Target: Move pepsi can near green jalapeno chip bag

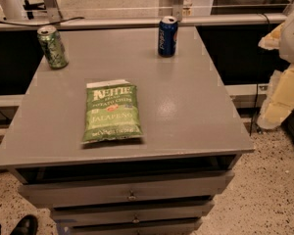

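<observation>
The pepsi can [167, 36] is dark blue with white lettering and a silver top. It stands upright at the far right of the grey table [186, 111]. The green jalapeno chip bag [111, 112] lies flat left of the table's middle, well apart from the can. My gripper [283, 89] shows as cream and white arm parts at the right edge of the view, off the table's right side and away from both objects.
A green patterned can [52, 46] stands upright at the table's far left corner. The table has drawers [130, 195] below its front edge. A rail [137, 21] and a cable run behind the table. A dark shoe [23, 225] is on the speckled floor at bottom left.
</observation>
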You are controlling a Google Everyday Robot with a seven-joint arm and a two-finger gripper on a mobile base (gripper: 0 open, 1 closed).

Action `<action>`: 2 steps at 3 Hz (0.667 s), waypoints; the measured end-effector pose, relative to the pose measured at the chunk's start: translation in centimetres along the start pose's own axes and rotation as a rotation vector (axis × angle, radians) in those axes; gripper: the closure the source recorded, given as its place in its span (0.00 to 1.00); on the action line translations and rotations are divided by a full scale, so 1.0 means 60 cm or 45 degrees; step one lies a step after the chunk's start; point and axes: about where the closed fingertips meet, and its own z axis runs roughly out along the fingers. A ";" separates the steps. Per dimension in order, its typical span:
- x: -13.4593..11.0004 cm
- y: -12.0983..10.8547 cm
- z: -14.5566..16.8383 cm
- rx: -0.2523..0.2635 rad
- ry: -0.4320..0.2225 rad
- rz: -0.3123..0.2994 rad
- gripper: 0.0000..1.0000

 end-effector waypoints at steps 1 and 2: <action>-0.015 -0.036 0.027 0.038 -0.099 0.034 0.00; -0.046 -0.110 0.093 0.101 -0.249 0.107 0.00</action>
